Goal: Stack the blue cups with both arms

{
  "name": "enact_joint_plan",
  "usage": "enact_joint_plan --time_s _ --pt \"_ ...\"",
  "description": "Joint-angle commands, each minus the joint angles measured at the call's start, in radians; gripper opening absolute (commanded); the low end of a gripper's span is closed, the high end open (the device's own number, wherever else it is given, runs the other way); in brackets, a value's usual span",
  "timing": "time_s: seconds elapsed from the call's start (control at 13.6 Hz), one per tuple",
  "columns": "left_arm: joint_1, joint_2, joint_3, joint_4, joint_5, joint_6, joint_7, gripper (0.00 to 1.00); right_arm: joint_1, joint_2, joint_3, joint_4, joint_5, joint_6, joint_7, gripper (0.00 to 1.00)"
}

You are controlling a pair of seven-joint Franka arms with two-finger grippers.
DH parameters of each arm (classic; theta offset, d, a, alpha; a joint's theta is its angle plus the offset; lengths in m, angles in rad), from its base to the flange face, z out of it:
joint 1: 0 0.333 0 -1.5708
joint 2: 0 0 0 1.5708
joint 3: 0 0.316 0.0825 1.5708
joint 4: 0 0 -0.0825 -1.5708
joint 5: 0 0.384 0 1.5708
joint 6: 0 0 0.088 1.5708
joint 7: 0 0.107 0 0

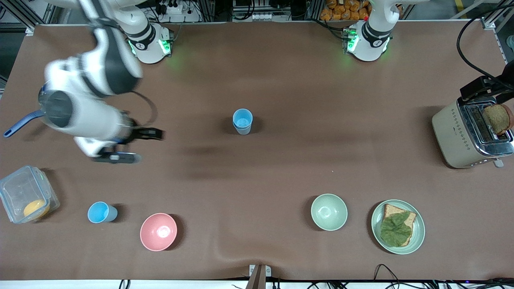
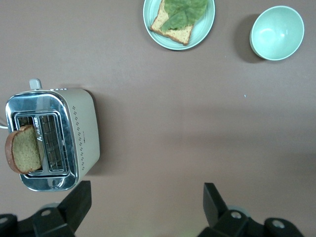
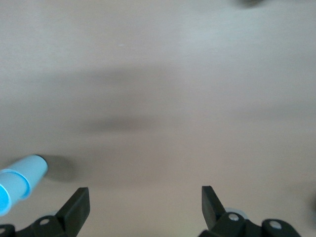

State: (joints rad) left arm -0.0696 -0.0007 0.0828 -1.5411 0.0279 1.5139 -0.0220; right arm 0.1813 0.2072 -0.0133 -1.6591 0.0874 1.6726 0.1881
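Two blue cups already sat nested upright as a stacked pair (image 1: 242, 121) near the middle of the desk (image 1: 281, 80), the inner rim showing just above the outer one. In the right wrist view the same stack (image 3: 17, 181) appeared at the frame's edge, partly cut off. A third, sky-blue cup (image 1: 100, 212) stood alone toward the right arm's end of the desk, nearer the front camera, between a clear lidded container (image 1: 26, 199) and a pink bowl (image 1: 158, 232).

The right end effector (image 1: 132, 145) hung over bare desk toward its own arm's end, well apart from both the stack and the lone cup. It was blurred in the front view, but the right wrist view showed its fingers (image 3: 76, 207) spread wide with nothing between them. A blue handle (image 1: 22, 124) poked out from under the right arm; what it belonged to was hidden.

The left end effector (image 2: 145, 205) was hard to find in the front view, probably the dark shape at the frame's edge above the toaster (image 1: 472, 134). Its own wrist view showed the fingers (image 2: 74, 205) parted and empty over the desk beside the toaster (image 2: 54, 139), which held a slice of brown bread (image 2: 23, 149). A green bowl (image 1: 329, 212) and a green plate (image 1: 417, 230) bearing bread topped with a leaf (image 1: 395, 228) lay nearer the front camera.
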Motion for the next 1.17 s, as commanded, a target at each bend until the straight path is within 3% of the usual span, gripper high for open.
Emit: enact_joint_plan --time_s 0.0,0.29,0.66,1.1 --pt "-0.013 -0.010 0.005 -0.001 -0.008 -0.034 0.005 1.00 -0.078 -0.155 0.021 -0.044 -0.050 -0.071 -0.116 1.00" --pt "-0.001 -0.010 0.006 0.007 -0.010 -0.035 0.011 1.00 -0.210 -0.259 0.118 -0.033 -0.074 -0.177 -0.187 1.00" --pt "-0.003 -0.010 0.003 0.009 -0.008 -0.035 0.007 1.00 -0.230 -0.249 0.107 0.070 -0.080 -0.192 -0.282 1.00" --pt "-0.009 0.014 0.003 0.053 -0.002 -0.041 0.014 1.00 -0.230 -0.235 0.042 0.073 -0.066 -0.159 -0.254 1.00"
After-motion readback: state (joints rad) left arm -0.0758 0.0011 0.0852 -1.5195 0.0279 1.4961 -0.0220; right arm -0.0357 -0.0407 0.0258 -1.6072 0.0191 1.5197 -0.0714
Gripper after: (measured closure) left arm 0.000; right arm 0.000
